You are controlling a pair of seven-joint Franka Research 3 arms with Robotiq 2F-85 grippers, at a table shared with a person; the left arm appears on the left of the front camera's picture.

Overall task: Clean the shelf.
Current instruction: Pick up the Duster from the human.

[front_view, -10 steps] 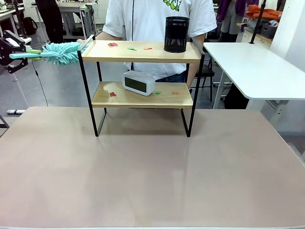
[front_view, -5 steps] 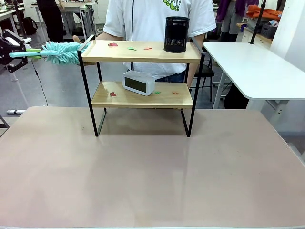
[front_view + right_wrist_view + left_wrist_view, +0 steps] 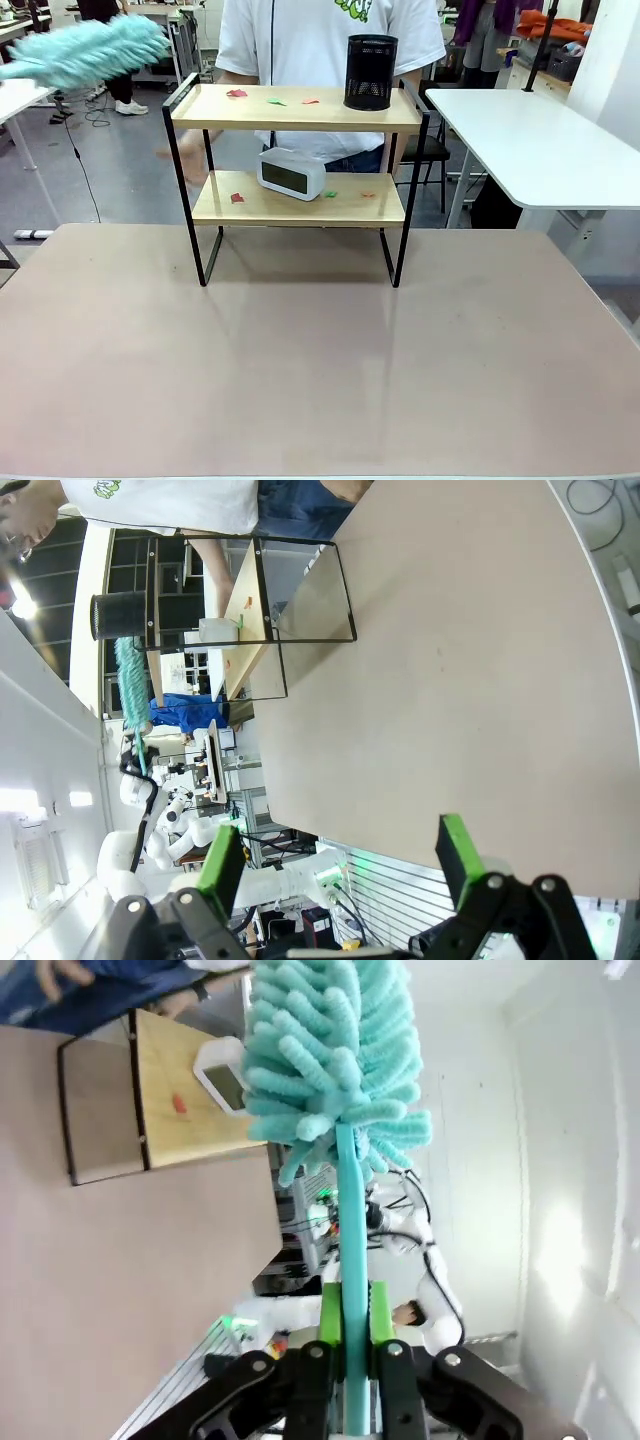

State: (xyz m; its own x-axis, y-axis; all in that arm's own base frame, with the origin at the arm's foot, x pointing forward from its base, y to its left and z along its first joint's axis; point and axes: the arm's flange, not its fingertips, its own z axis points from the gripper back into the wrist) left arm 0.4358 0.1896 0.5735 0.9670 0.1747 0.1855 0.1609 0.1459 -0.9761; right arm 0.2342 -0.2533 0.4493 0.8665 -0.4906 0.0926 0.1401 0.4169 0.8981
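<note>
While the left gripper (image 3: 354,1308) clamped the teal duster (image 3: 95,48) at ten o'clock of the shelf (image 3: 300,120), the right gripper (image 3: 340,842) gaped empty.

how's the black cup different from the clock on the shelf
The cup is black mesh, round and tall; the clock is white, boxy and low. The cup stands on the top board, right end; the clock sits on the lower board, left of centre. Both are on the shelf among small coloured scraps.
</note>
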